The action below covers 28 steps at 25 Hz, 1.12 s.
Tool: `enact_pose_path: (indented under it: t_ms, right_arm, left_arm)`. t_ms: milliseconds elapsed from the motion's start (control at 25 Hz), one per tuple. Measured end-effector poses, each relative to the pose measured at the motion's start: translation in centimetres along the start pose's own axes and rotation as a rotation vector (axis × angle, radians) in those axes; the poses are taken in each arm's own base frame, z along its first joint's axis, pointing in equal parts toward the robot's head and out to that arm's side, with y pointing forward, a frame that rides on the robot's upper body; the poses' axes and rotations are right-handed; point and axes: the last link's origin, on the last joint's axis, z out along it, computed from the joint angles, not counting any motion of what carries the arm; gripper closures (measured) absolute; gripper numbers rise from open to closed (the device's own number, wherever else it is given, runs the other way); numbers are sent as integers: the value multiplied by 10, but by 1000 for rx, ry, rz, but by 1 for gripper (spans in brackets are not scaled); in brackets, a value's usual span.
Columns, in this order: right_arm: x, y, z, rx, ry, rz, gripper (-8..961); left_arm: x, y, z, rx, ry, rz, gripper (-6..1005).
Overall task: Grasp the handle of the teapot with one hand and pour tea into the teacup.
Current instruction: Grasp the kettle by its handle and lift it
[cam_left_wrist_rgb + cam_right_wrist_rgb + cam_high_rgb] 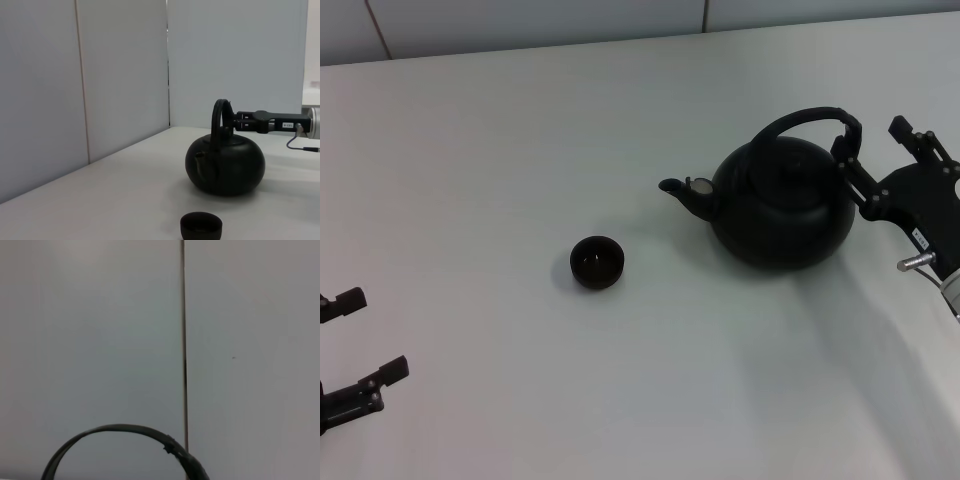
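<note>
Matte black teapot (782, 205) — smooth white table (500, 150) — dark, dull-finished teacup (597, 263).

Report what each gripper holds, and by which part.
The right gripper is at the teapot's handle; a closed grip cannot be confirmed. The left gripper holds nothing.

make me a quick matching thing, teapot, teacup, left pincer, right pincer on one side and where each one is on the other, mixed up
Things:
1. teapot
2. teacup
3. left pincer
4. right pincer

Places:
A. at the handle, on the robot's right
B. near table edge on the robot's left, away from both vessels
C. standing with its spout toward the cup
D. mid-table, to the left of the spout

Pairs: 1-C, 2-D, 3-B, 4-A
</note>
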Motion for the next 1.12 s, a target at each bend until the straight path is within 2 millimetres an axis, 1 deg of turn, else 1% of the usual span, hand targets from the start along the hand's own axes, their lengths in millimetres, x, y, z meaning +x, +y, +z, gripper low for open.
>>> enact_pose_path:
  t_ms: [560,760,1000,1120]
  right_arm:
    - [-2,3,3,-19,-8,-11,337]
    - [-2,3,3,-20,-9,-11,570]
    - [-3,2,3,-17,-14,-11,800]
    - [-3,2,3,-16,-17,-10,818]
  left_arm:
    - [0,2,2,3,10,-6,140]
    - [0,3,1,4,11,-7,140]
    - [0,3,2,3,13,-8,140]
    - [0,3,2,3,14,-8,140]
